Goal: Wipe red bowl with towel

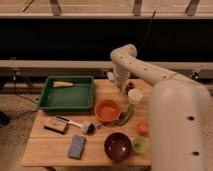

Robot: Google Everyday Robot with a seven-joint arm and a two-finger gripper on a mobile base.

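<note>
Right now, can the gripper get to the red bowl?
Probably yes. The gripper hangs above the far side of the table, just behind the red bowl. Nothing I can see stands between them, and the bowl's top is open.

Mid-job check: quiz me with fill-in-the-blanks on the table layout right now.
The red bowl sits just right of the ____ tray.
The gripper hangs behind the red bowl, beside a ____ cup.
The sponge left of the maroon bowl is ____.
Missing: green; white; blue.
</note>
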